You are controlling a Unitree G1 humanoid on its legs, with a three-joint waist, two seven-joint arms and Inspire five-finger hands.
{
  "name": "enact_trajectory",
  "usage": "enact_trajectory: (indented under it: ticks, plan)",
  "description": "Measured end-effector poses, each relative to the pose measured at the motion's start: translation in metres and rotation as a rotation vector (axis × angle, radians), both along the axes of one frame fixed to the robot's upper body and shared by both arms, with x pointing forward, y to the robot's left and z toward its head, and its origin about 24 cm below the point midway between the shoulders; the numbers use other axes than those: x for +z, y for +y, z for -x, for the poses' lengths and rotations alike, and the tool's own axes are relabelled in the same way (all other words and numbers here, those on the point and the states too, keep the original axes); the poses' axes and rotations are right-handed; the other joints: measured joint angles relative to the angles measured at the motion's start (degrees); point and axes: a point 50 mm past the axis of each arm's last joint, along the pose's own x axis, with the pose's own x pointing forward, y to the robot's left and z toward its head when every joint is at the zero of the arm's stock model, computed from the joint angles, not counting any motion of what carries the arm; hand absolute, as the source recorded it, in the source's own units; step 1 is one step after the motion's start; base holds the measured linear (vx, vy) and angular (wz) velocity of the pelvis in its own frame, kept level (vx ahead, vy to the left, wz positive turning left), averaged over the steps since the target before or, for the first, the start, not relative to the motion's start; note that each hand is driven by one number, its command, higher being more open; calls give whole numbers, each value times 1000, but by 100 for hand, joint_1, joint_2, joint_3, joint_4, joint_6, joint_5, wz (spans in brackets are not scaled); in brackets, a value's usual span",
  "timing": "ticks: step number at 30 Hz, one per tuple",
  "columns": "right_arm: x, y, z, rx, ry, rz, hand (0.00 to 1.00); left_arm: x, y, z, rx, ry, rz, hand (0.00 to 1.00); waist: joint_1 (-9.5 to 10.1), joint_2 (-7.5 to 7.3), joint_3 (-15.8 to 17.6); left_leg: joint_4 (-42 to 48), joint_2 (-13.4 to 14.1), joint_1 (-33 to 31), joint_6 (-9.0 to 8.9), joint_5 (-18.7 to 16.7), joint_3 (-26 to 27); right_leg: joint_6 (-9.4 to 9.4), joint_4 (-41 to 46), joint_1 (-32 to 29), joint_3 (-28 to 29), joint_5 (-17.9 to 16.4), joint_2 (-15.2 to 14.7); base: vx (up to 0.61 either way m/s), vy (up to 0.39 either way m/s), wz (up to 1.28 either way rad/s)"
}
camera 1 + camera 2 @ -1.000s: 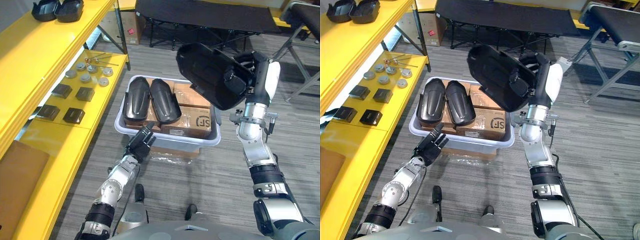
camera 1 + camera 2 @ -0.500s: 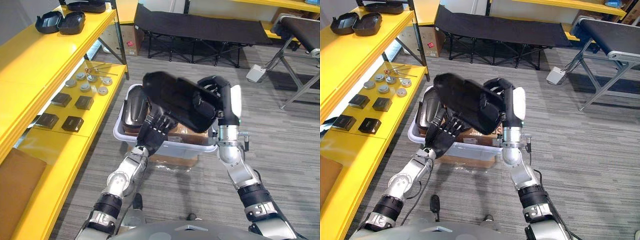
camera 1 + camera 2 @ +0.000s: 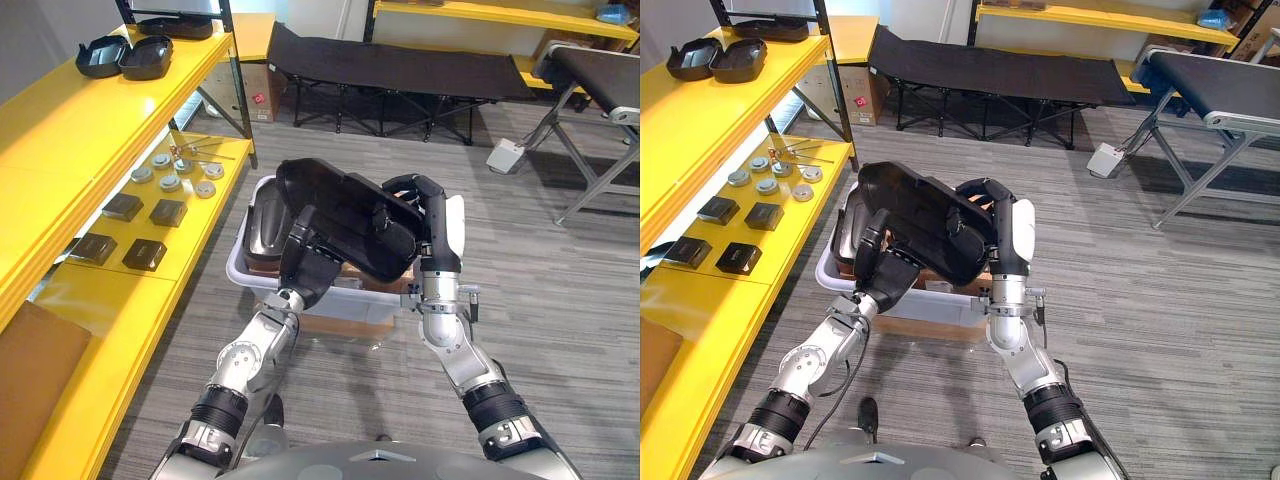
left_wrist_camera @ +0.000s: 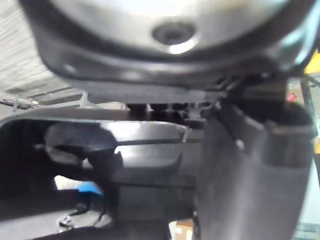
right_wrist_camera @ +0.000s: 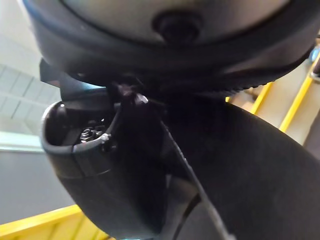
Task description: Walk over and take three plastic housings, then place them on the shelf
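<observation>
Right robot hand (image 3: 425, 200), in the left eye view, is clenched over the right end of a large glossy black plastic housing (image 3: 340, 215). I see the housing held in the air above a pale grey plastic bin (image 3: 240, 277). Left robot hand (image 3: 308, 262) sits under the housing's left end, fingers spread open. The housing's long axis runs from far left to near right across the robot's front. A long yellow metal shelf (image 3: 80, 110) lies to the robot's left, so the left robot hand is the one nearer to it. Three more black housings (image 3: 148, 58) rest on its upper level.

In the right eye view, a second black housing in the bin (image 3: 848, 232) lies just below the held one.

The left wrist view shows the held housing's hollow inside, close against the hand.

The right wrist view shows its dark curved wall wrapped by that hand's fingers.

I judge that the coming move is a handover to the left hand.
</observation>
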Motion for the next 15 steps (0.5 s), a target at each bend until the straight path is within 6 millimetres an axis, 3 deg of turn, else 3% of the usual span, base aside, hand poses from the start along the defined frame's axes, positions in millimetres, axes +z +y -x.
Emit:
enact_trajectory:
  ticks: [1, 2, 8, 15]
  plan:
    - [-1, 2, 1, 6, 3, -3, 0, 0, -3, 1, -17, -3, -9, 100, 0, 0, 0, 0, -3, -2, 0, 0, -9, 0, -7, 7, -8, 0, 0, -2, -4, 6]
    - [-2, 4, 1, 13, 6, -2, 0, 0, -5, 3, -42, -5, -17, 0, 1, -1, -1, 0, -5, -4, 0, 0, -11, 0, -15, 10, -14, 0, 0, 0, 0, 0]
    - [-8, 9, 8, 37, 24, -17, 0, -3, -21, 13, -191, -47, -96, 0, 3, -78, -89, 1, -37, -18, 0, -1, -29, 9, -60, 32, -23, 6, -4, 1, -2, 1]
    - [-9, 19, 18, 106, -6, -36, 0, -4, -24, 15, -251, -95, -163, 0, -31, -98, -107, 1, -38, -8, -1, -2, -14, 14, -62, 31, -22, 9, -9, -2, 0, -1]
